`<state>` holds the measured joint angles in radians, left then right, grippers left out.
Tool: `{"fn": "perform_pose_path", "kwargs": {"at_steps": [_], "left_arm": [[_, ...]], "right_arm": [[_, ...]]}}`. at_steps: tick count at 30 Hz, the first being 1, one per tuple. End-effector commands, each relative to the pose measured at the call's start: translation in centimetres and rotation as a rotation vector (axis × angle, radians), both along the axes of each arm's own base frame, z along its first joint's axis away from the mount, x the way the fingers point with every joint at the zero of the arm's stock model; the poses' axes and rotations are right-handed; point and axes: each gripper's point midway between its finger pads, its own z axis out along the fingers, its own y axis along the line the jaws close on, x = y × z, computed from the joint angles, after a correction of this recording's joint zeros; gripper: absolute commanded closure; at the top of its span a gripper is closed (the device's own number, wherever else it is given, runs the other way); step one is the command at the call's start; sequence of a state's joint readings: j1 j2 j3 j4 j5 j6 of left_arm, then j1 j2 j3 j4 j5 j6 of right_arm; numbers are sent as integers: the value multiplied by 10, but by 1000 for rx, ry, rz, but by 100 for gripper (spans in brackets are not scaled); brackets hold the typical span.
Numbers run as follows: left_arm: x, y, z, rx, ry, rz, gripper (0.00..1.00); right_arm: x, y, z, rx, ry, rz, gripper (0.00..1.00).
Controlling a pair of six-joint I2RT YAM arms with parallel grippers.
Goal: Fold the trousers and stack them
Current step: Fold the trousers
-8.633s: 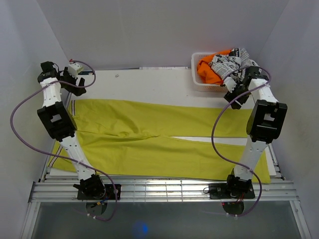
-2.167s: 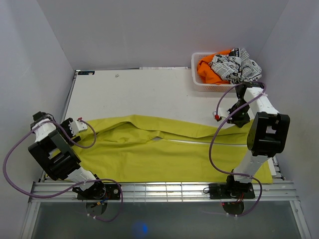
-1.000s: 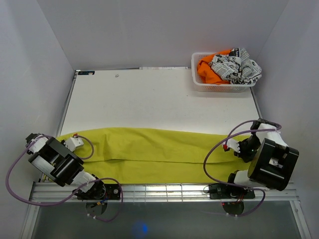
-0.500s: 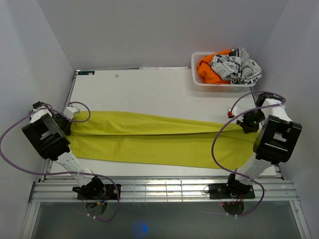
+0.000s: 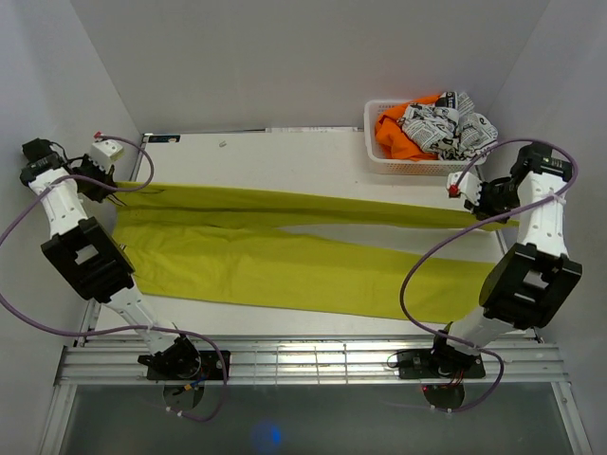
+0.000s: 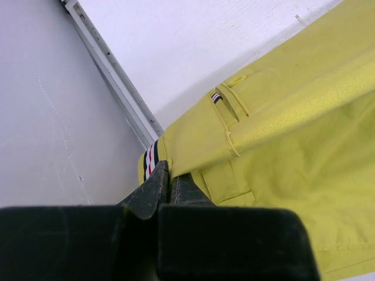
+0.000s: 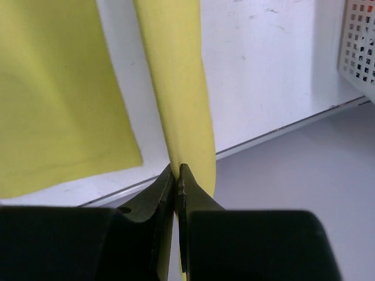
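Top external view: the left arm rises from its base along the left edge of the worktop (image 5: 285,166), bends at the elbow and runs far back. Its wrist turns inward, so the left end effector (image 5: 112,192) points to the right. Its jaws are closed on the waistband corner of the trousers (image 5: 285,270). In the left wrist view the left end effector (image 6: 166,175) pinches the cloth right beside the striped label (image 6: 151,159), with the trousers (image 6: 304,146) spreading away ahead and to the right of the fingertips.

From this grip the mustard cloth runs in a long, taut band across to the right end effector (image 5: 486,210). A wider leg lies flat on the worktop on the near side of both.

The right arm stands up from its base, folds at the elbow and reaches back, its wrist bent so the end effector points left and down. Its jaws are clamped on the hem end. In the right wrist view the right end effector (image 7: 176,172) nips a narrow fold, with the flat leg of the trousers (image 7: 58,88) to its left.

Behind the right end effector sits a white basket (image 5: 379,156) holding an orange garment (image 5: 394,133) and a printed cloth (image 5: 446,128).
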<state>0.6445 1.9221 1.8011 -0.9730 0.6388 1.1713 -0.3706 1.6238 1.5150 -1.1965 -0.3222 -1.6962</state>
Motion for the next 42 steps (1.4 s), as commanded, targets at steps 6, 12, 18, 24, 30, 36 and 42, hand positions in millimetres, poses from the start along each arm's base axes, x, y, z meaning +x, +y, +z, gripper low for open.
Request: {"fn": "perform_pose_path", "kwargs": {"at_steps": [6,12,18,24,30,36,42], "left_arm": [[-78,44,-10,177,-3,-87,100],[-150,62,-96,212,190,-94,100],[-184,47,-177,242,367,-87,100],[-165,47,-180,215,359,-11,100],[-132,17,-160,198,325,-32,100],[-102,10,-118,151,258,-11,100],[-80,38,-39,207,117,11,100]], "right_arm": [[-113,-16,-34,-185,115,73,92],[-155,-13,-94,-214,193,114,92],[-165,-21,-139,-246,263,85,92],[-131,-34,-131,-242,194,14,92],[-90,-51,-114,-228,148,-41,92],[-65,-54,-75,-208,74,-49,92],[-74,-48,-40,-195,34,-13,92]]}}
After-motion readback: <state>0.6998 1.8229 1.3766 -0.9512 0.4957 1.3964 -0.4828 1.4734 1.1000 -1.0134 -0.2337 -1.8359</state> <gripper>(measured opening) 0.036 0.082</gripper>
